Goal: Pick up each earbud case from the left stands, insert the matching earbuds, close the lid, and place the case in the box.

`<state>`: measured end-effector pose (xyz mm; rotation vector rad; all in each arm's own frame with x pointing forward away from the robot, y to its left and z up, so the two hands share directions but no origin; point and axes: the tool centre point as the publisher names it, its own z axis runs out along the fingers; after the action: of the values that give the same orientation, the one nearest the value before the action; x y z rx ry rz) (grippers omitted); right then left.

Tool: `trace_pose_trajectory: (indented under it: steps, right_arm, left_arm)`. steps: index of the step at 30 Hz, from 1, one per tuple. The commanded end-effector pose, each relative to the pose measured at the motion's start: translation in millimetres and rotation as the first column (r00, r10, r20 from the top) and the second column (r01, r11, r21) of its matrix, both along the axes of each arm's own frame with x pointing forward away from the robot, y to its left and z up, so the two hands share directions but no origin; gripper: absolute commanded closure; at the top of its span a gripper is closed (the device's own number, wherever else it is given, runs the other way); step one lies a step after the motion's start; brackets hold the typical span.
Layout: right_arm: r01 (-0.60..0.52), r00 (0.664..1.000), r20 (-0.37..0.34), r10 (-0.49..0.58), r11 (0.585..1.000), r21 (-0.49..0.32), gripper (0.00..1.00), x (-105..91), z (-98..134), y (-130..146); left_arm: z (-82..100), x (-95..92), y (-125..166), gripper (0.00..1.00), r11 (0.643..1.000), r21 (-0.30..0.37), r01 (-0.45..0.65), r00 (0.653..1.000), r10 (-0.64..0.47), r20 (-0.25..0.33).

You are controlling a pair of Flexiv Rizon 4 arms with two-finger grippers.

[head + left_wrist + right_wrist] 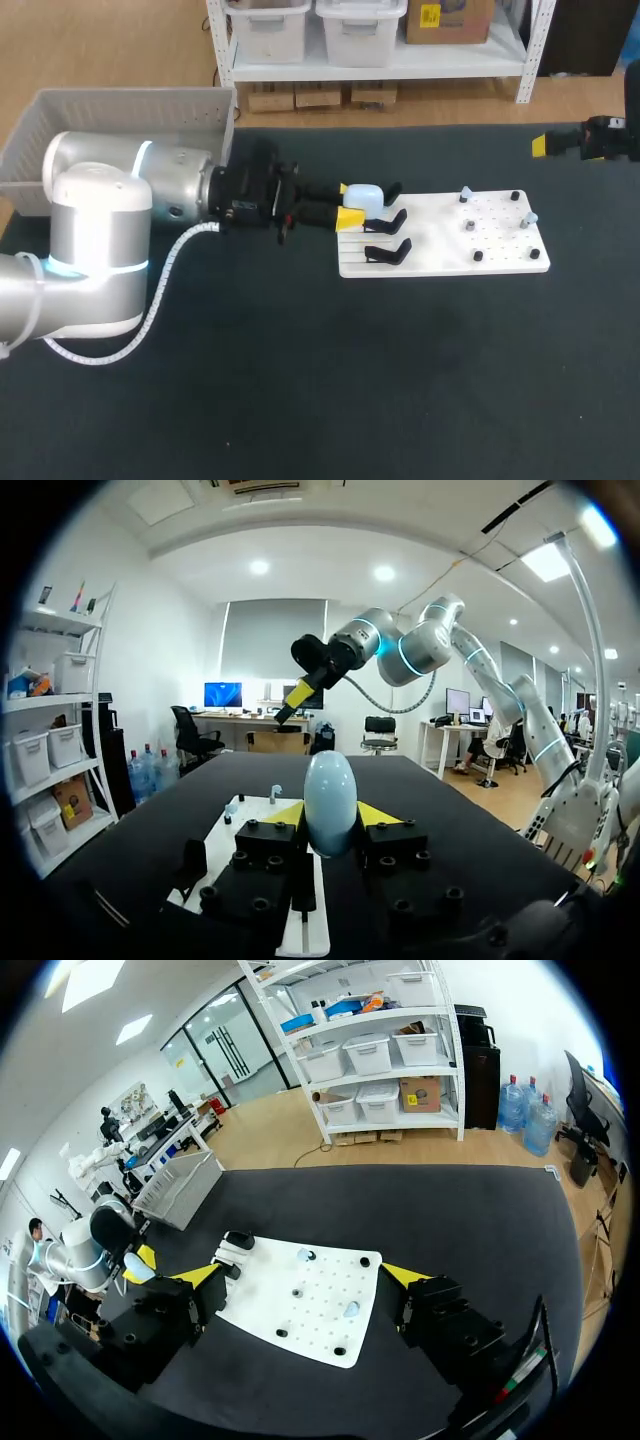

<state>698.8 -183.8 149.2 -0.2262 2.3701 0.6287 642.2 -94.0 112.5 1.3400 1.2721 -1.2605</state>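
Left gripper (349, 204) clamped on blue case (368, 197) at board's (500, 262) 10 o'clock corner. Right gripper (302, 1276) fingers apart, holding nothing. Looks early: earbuds (466, 192), lid-closing, box (120, 100) at 10 o'clock all remain.

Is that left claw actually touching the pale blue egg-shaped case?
Touching. The left wrist view shows the left claw pressing the earbud case from both sides.

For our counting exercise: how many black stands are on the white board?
3, along the white board's left end: far stand, partly behind the earbud case; middle stand; near stand.
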Motion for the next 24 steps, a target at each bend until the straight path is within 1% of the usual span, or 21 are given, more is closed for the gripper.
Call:
trace_pose_trajectory:
  steps: [1,6,9,18,22,24]
  right_arm:
    - [-0.001,1.000,0.000,0.001,1.000,0.000,0.00,0.0,-0.1,-0.2]
    - [-0.001,1.000,0.000,0.001,1.000,0.000,0.00,0.0,-0.1,-0.2]
    - [-0.001,1.000,0.000,0.001,1.000,0.000,0.00,0.0,-0.1,-0.2]
    - [-0.001,1.000,0.000,0.001,1.000,0.000,0.00,0.0,-0.1,-0.2]
    - [-0.100,0.995,0.030,0.099,0.995,0.004,0.00,-13.9,8.7,21.6]
    - [-0.145,0.989,0.041,0.144,0.989,0.011,0.00,-25.0,11.6,32.7]
  left_arm:
    - [3.3,-5.1,-1.5,1.00,1.000,-0.003,-0.010,1.000,0.010,0.007]
    - [3.4,-5.3,-3.1,1.00,1.000,-0.006,-0.011,1.000,0.011,-0.001]
    - [1.3,-5.4,-3.1,1.00,1.000,-0.016,-0.014,1.000,0.013,-0.023]
    - [1.3,-5.4,-3.1,1.00,1.000,-0.016,-0.014,1.000,0.013,-0.023]
    - [1.3,-5.4,-3.1,1.00,1.000,-0.016,-0.014,1.000,0.013,-0.023]
    - [1.3,-5.4,-3.1,1.00,1.000,-0.016,-0.014,1.000,0.013,-0.023]
